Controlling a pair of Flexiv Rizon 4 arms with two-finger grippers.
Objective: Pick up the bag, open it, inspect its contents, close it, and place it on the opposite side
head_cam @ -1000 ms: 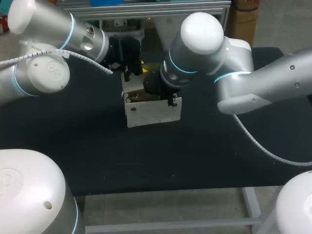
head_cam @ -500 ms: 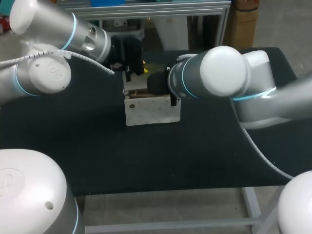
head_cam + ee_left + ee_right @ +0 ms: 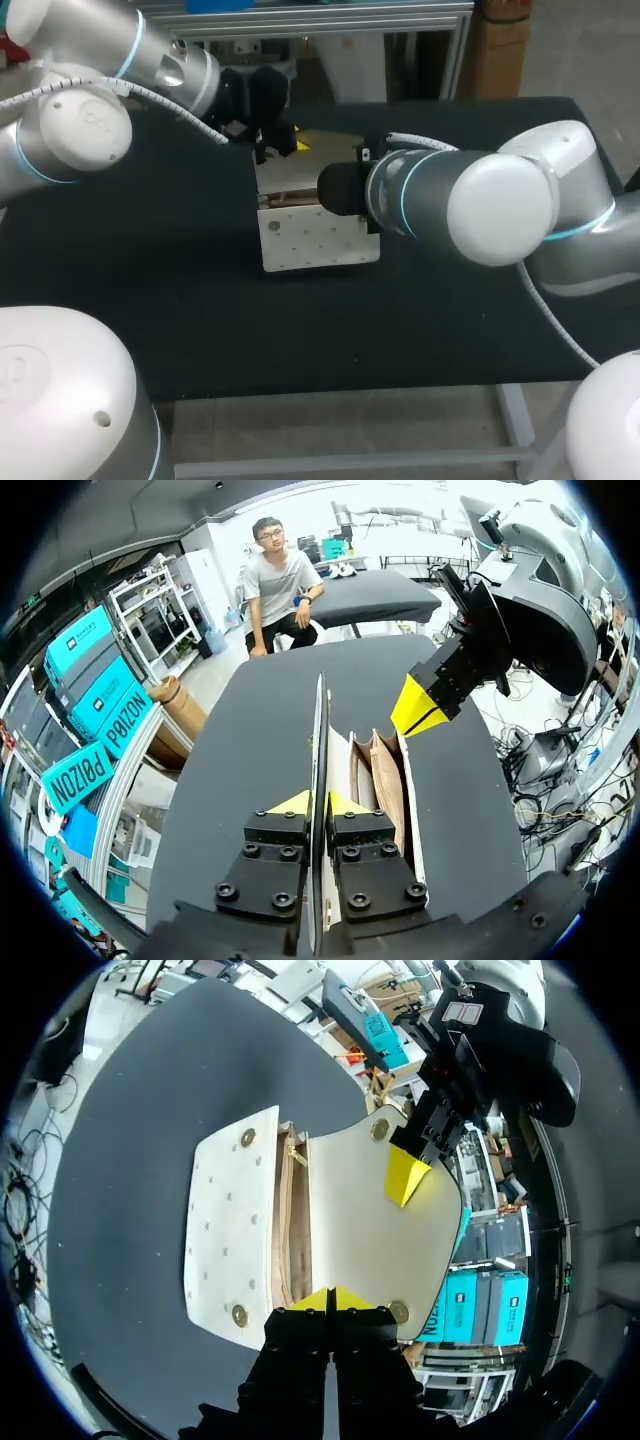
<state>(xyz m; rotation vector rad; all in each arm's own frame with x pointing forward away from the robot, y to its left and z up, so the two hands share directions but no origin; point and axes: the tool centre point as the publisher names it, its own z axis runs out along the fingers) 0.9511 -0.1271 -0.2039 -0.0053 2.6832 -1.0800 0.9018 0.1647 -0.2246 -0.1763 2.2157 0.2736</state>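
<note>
Left hand [image 3: 317,806] clenched on edge of flap [image 3: 372,1222], flap pulled back off bag [image 3: 318,243]. Right hand [image 3: 330,1300] tips pressed together at bag's end; grasp on it unclear. Bag upright mid-tabletop [image 3: 200,300], mouth open, tan lining [image 3: 290,1230] showing. Likely closing step: fold flap down over mouth.

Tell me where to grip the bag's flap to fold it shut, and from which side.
Pinch the flap at its free edge, between the two snaps, coming edge-on, in line with the sheet. It stands up from the bag as a thin panel, so one finger probably fits each face, as the left end effector grips it now.
</note>
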